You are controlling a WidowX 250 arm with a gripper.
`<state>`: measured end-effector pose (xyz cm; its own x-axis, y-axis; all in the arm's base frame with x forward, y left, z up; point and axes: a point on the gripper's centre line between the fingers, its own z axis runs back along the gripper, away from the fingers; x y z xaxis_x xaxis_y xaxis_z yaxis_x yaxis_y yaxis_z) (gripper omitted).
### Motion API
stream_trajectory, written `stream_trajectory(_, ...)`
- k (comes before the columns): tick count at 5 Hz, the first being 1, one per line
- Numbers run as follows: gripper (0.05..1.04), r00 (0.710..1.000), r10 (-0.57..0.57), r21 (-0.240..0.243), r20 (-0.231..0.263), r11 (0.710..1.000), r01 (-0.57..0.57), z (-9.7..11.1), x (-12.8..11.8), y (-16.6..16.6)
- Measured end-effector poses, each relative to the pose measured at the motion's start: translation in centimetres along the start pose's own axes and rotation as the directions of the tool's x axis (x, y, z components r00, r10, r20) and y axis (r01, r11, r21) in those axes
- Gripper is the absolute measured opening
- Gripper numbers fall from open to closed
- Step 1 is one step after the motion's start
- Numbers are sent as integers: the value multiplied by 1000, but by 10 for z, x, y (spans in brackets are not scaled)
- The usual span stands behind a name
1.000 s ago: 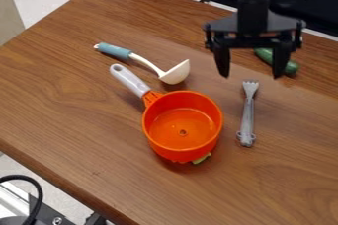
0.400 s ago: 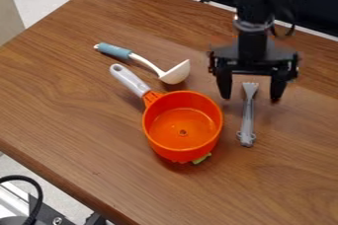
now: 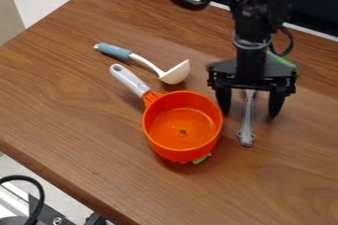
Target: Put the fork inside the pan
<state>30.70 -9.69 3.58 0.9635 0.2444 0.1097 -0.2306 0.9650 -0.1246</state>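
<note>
My black gripper (image 3: pixel 249 114) hangs over the right part of the table, open, one finger on each side of the fork's upper part. The silver-grey fork (image 3: pixel 247 125) lies on the wood with its handle end toward the bottom; its tines are hidden behind the gripper. Left of the fork stands the orange pan (image 3: pixel 182 146), its inside bare except for a small round mark on the bottom. Its grey handle points to the upper left.
A ladle (image 3: pixel 175 73) with a blue handle lies behind the pan on the wooden table (image 3: pixel 79 120). A green object (image 3: pixel 281 60) is partly hidden behind the gripper. Something yellow-green (image 3: pixel 202 159) pokes out under the pan's front edge.
The gripper has come down and toward the camera, from above and behind the fork to around its upper part, and stays open. Pan, fork and ladle have not moved.
</note>
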Motion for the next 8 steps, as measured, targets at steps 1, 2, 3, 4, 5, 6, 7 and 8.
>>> stream_trajectory(1, 722, 1000, 18, 15, 11, 1000, -18, -1, -1, -2)
stream_trajectory(2, 434, 998, 57, 44, 24, 997, -58, -5, 0, -3)
stream_trajectory(3, 207, 999, 45, 26, 14, 999, -45, -6, 0, -6)
stream_trajectory(4, 117, 999, 35, -15, 2, 999, -35, -5, -1, -4)
stream_trajectory(5, 106, 997, 67, -12, -25, 998, -67, -4, -4, -3)
stream_trajectory(6, 106, 992, 101, -13, -73, 995, -103, 1, -10, -7)
stream_trajectory(7, 106, 987, 134, -38, -85, 990, -138, 19, -14, -18)
stream_trajectory(8, 106, 984, 145, -77, -102, 985, -153, 38, -19, -24)
